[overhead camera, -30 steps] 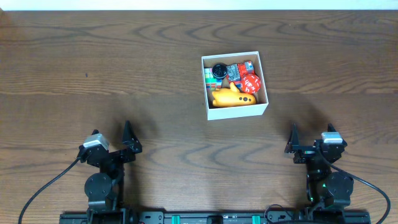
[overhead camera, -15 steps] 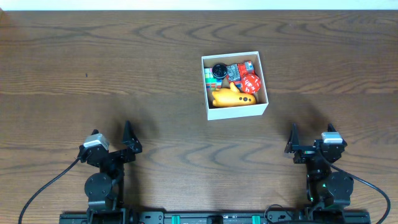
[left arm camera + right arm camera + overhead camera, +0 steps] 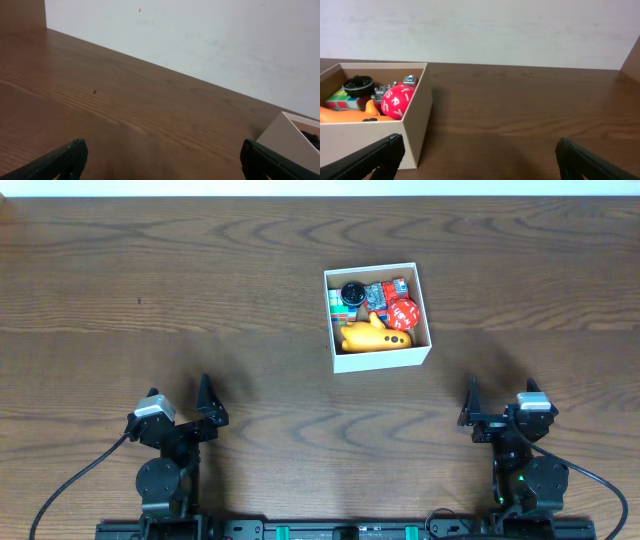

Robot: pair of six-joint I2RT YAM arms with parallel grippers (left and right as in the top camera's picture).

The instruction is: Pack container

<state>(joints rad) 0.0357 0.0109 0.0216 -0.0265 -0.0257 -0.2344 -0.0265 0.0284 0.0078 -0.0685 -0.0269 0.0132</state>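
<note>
Left gripper (image 3: pixel 208 405) sits at the near table (image 3: pixel 150 280) edge, jaws spread and empty; the box (image 3: pixel 379 360) stands well ahead, right of centre, full of toys (image 3: pixel 372 335); right gripper (image 3: pixel 470 408) likewise spread and empty; packing judged complete, so neither arm should disturb the box.

Robot lab bench, wood-grain table (image 3: pixel 150 280), bare white wall (image 3: pixel 200 35)

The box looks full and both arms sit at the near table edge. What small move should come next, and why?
Probably none: leave both arms parked. The container already holds the yellow toy, red ball and the rest, no toy shows outside it, and the left gripper and right gripper are open, holding nothing.
</note>
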